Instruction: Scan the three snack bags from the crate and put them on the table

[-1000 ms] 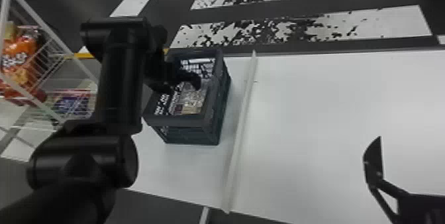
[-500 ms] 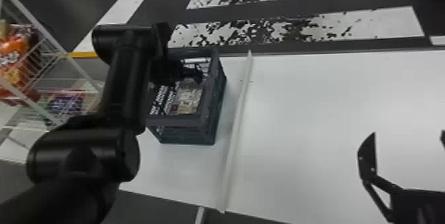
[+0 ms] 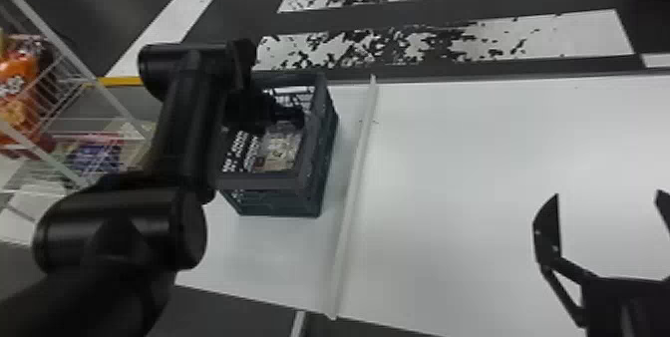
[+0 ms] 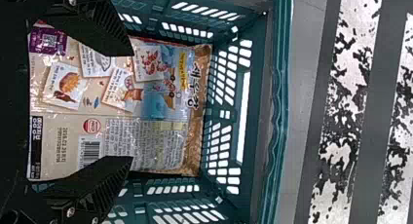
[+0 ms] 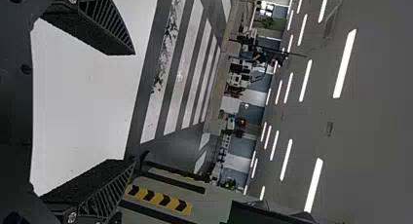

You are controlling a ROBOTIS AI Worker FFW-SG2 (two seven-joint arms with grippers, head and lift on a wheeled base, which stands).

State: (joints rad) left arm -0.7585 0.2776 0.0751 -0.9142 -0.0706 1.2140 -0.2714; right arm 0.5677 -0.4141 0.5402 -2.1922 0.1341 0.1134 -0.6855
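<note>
Snack bag (image 4: 160, 136), one seen: flat inside crate (image 3: 269, 181), printed face up | Left pincer (image 3: 291, 114): in crate over bag, fingers wide apart, gripping nothing | Right pincer (image 3: 608, 195): parked over surface (image 3: 473, 186), wide open, empty | White strip (image 3: 354, 196): on surface, beside crate

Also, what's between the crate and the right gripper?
Head view: a thin white strip beside the crate, then white tabletop towards the right gripper.
</note>
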